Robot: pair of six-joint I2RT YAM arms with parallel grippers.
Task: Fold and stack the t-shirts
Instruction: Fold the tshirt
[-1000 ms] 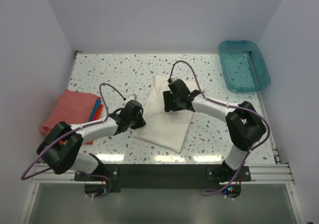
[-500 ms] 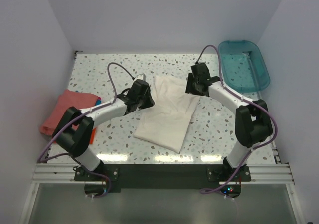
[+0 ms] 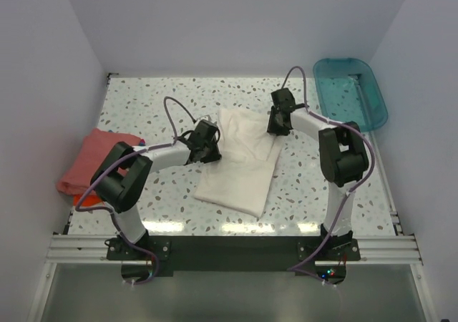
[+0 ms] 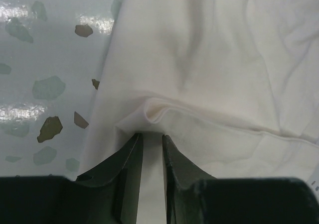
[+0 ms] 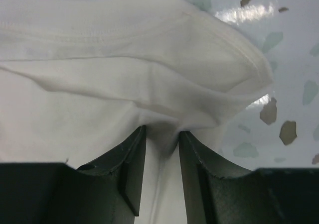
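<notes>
The white t-shirt (image 3: 240,164) lies folded into a long strip in the middle of the table, and no print shows. My left gripper (image 3: 207,142) is at its left edge, with the jaws nearly closed on a pinched fold of white cloth (image 4: 158,109). In the left wrist view this gripper (image 4: 152,136) sits low on the cloth. My right gripper (image 3: 280,120) is at the far right corner. In the right wrist view it (image 5: 160,130) grips bunched white cloth (image 5: 99,74) near a hemmed edge. A folded salmon-pink t-shirt (image 3: 96,157) lies at the left, with an orange-red edge (image 3: 87,201) under it.
A teal translucent tub (image 3: 349,93) stands at the back right corner. The speckled tabletop (image 3: 315,186) is bounded by white walls at the left, back and right. The left arm crosses over the right side of the pink stack.
The right gripper has moved from the shirt's middle out to its far right corner, and the left one a little way along the left edge. The shirt's far right corner has been drawn in.
</notes>
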